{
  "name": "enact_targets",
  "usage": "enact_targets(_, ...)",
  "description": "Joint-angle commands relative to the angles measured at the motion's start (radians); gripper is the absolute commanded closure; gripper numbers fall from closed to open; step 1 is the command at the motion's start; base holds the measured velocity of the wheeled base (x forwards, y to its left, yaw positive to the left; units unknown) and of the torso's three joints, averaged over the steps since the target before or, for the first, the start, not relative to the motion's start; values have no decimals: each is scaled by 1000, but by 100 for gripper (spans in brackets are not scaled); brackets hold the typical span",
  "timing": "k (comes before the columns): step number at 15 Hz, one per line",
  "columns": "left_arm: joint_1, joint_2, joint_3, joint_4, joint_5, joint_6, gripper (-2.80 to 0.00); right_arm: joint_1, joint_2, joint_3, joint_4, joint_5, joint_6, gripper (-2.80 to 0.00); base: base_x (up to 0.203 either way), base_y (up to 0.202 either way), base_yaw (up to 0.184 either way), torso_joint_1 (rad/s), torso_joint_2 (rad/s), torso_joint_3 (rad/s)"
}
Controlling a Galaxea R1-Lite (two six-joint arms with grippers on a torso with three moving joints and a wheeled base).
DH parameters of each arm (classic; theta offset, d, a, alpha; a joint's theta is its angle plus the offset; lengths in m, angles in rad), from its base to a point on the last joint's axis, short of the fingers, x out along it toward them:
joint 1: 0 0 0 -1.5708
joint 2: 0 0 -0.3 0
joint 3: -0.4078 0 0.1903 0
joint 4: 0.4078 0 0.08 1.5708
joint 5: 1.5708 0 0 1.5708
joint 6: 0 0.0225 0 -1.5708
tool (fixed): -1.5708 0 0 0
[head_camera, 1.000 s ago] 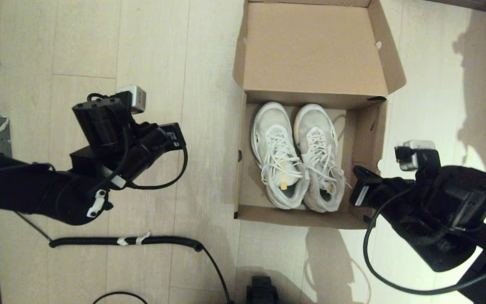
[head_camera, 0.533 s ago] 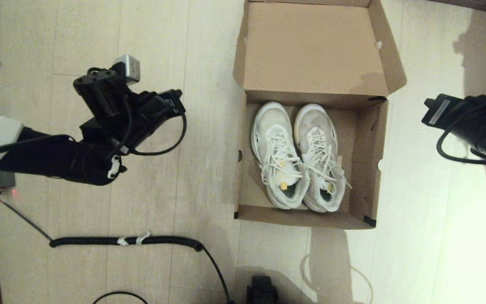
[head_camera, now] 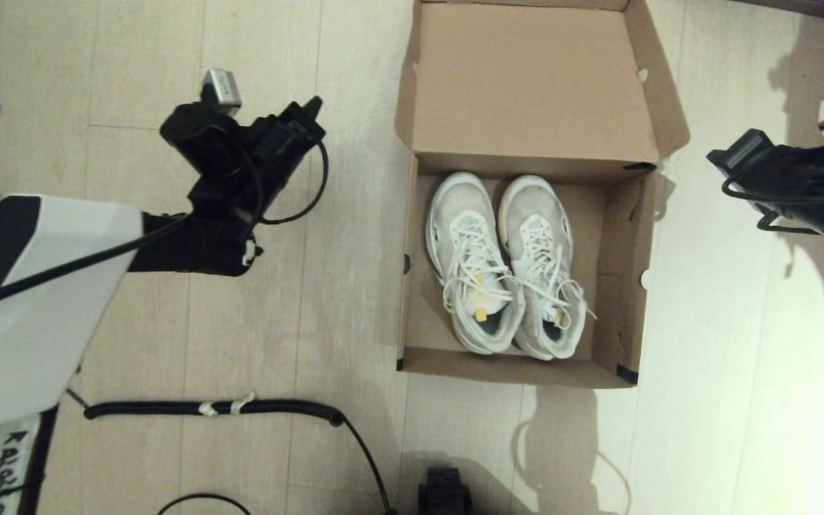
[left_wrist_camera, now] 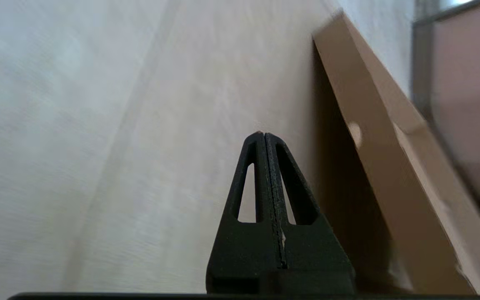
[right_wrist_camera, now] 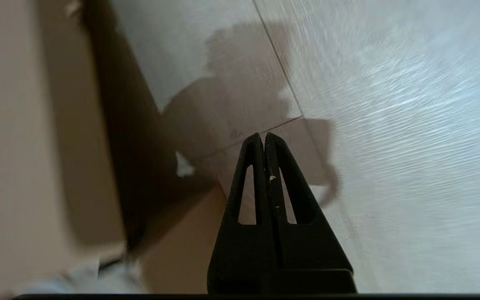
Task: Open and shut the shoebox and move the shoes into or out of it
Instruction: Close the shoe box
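shoebox (head_camera: pixel 526 93): lid's far edge cut off at frame top; right gripper (right_wrist_camera: pixel 264 137): arm cropped by head view's right edge; shoes (head_camera: pixel 505 265): insole marking illegible

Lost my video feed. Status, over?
Left gripper shut, empty, left of shoebox. Right gripper shut, empty, right of it. Lid open, shoes inside. Nothing blocking.

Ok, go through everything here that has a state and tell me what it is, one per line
shoebox: open, lid flap folded back away from the robot
shoes: both inside the shoebox, side by side, laced
left tool: shut, empty, over the floor left of the shoebox
right tool: shut, empty, over the floor right of the shoebox
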Motion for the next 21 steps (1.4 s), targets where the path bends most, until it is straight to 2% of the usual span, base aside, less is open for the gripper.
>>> enact_targets(1,-7,30,-42,34,-44,-23,0,-29,105,-99,21,47,167,0,0,0,0,0,0,0)
enact_targets(2,-11,31,-54,54,-71,-44,0,-51,132,-158,47,89,275,0,0,0,0,0,0,0)
enact_targets(3,-12,32,-66,69,-106,-61,0,-79,170,-221,68,164,383,0,0,0,0,0,0,0)
enact_targets(5,-12,32,-76,86,-161,-70,0,-131,220,-300,79,345,557,0,0,0,0,0,0,0)
enact_targets(9,-11,30,-76,90,-260,-160,0,-200,309,-446,46,719,887,0,0,0,0,0,0,0)
enact_targets(11,-11,29,-76,92,-296,-164,0,-216,351,-474,-128,788,1056,0,0,0,0,0,0,0)
enact_targets(13,-11,28,-76,98,-317,-180,0,-220,405,-499,-295,846,1267,0,0,0,0,0,0,0)
enact_targets(14,-13,29,-76,99,-325,-188,0,-218,434,-512,-371,861,1331,0,0,0,0,0,0,0)
enact_targets(17,-11,38,-76,99,-369,-193,0,-175,463,-529,-380,868,1322,0,0,0,0,0,0,0)
enact_targets(19,-18,42,-76,99,-371,-193,0,-128,463,-531,-369,868,1250,0,0,0,0,0,0,0)
enact_targets(21,-24,43,-76,99,-388,-193,0,-88,461,-532,-326,864,1122,0,0,0,0,0,0,0)
